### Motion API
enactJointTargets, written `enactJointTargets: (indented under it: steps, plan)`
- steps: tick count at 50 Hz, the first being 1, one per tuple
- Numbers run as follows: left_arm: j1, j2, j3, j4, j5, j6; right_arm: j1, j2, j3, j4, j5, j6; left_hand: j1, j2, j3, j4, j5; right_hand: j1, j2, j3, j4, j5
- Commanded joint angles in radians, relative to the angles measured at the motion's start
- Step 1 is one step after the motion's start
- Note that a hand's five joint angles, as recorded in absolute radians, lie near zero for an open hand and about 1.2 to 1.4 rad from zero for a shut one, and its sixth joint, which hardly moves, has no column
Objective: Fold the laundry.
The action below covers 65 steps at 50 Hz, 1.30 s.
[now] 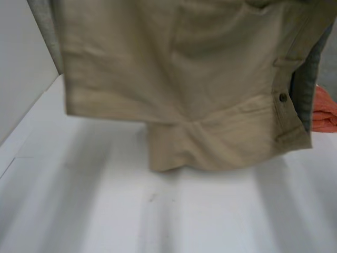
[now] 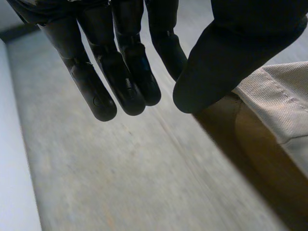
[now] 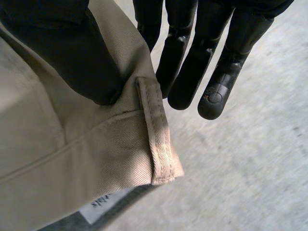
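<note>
While the trousers [image 1: 179,79] hang above the table [image 1: 158,221], the right hand [image 3: 72,48] pinches their waistband beside a belt loop [image 3: 156,139]; the left hand [image 2: 127,53] hangs over the table, fingers straight, holding nothing.

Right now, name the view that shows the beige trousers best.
The head view: the trousers hang over the table, button and belt loops visible. The right wrist view shows the waistband pinched beside a belt loop in the right hand; the left wrist view, a stitched edge beside the left hand.

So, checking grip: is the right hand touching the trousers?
Touching. Right wrist view: the right hand presses its thumb on the trousers beside a belt loop.
</note>
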Motion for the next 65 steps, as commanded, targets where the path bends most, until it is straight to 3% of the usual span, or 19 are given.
enactJointTargets:
  steps: [1,8,14,22,27,31,37,38,39,40,41,45,49,55,61,65]
  plan:
    - [0.002,0.015,0.079,-0.001,-0.008,-0.014,-0.004,-0.046,-0.086,0.0,-0.003,0.071,0.252,0.197,0.203,0.195,0.212,0.405,0.229,0.211,0.208,0.237]
    - [0.022,0.047,0.099,-0.004,-0.01,-0.026,-0.005,-0.057,-0.112,0.061,-0.017,0.07,0.252,0.197,0.203,0.195,0.212,0.405,0.229,0.211,0.208,0.237]
    - [0.03,-0.012,0.087,-0.012,-0.003,-0.024,-0.004,0.056,-0.118,0.16,-0.067,0.064,0.252,0.197,0.203,0.195,0.212,0.405,0.229,0.211,0.208,0.237]
    - [0.102,-0.279,0.098,-0.008,0.02,-0.024,-0.001,0.335,-0.165,0.167,-0.052,0.06,0.252,0.197,0.203,0.195,0.212,0.405,0.229,0.211,0.208,0.237]
    - [0.143,-0.543,0.188,0.012,0.035,-0.023,0.024,0.521,-0.254,0.138,-0.003,0.073,0.252,0.197,0.203,0.195,0.212,0.405,0.229,0.211,0.208,0.237]
    - [0.15,-0.761,0.331,0.034,0.033,-0.006,0.045,0.67,-0.337,0.02,0.069,0.093,0.252,0.197,0.203,0.195,0.212,0.405,0.229,0.211,0.208,0.237]
    - [0.156,-1.006,0.585,0.035,0.03,0.069,0.081,0.851,-0.373,-0.294,0.138,0.097,0.252,0.197,0.203,0.195,0.212,0.405,0.229,0.211,0.208,0.237]
    - [0.153,-1.044,0.622,0.039,0.036,0.086,0.081,0.869,-0.376,-0.326,0.14,0.096,-0.047,-0.102,-0.096,-0.104,-0.087,0.176,0.0,-0.017,-0.021,0.008]
    - [0.154,-1.057,0.635,0.04,0.038,0.089,0.081,0.888,-0.379,-0.346,0.146,0.093,-0.416,-0.471,-0.465,-0.473,-0.456,-0.224,-0.4,-0.418,-0.421,-0.392]
    - [0.153,-1.065,0.641,0.042,0.039,0.091,0.082,0.92,-0.382,-0.354,0.152,0.087,-0.759,-0.815,-0.809,-0.817,-0.8,-0.817,-0.993,-1.01,-1.014,-0.985]
    - [0.151,-1.071,0.644,0.046,0.046,0.091,0.084,0.935,-0.388,-0.351,0.155,0.082,-0.969,-1.024,-1.019,-1.026,-1.01,-0.817,-0.993,-1.01,-1.014,-0.985]
    - [0.145,-1.066,0.632,0.081,0.055,0.089,0.102,0.974,-0.419,-0.341,0.173,0.047,-0.969,-1.024,-1.019,-1.026,-1.01,-0.817,-0.993,-1.01,-1.014,-0.985]
    - [0.124,-1.022,0.566,0.075,0.049,0.088,0.113,0.922,-0.394,-0.284,0.202,0.007,-0.969,-1.024,-1.019,-1.026,-1.01,-0.817,-0.993,-1.01,-1.014,-0.985]
    - [0.127,-0.804,0.247,0.069,0.055,0.086,0.104,0.776,-0.27,-0.126,0.235,-0.01,-0.969,-1.024,-1.018,-1.026,-1.009,-0.817,-0.993,-1.01,-1.014,-0.985]
    - [0.12,-0.58,-0.092,0.059,0.061,0.088,0.084,0.568,0.043,0.0,0.196,-0.028,-0.901,-0.956,-0.951,-0.958,-0.942,-0.817,-0.993,-1.01,-1.014,-0.985]
    - [0.11,-0.415,-0.347,0.002,0.084,0.088,0.041,0.456,0.288,0.006,0.117,-0.07,-0.787,-0.842,-0.836,-0.844,-0.827,-0.743,-0.919,-0.936,-0.94,-0.911]
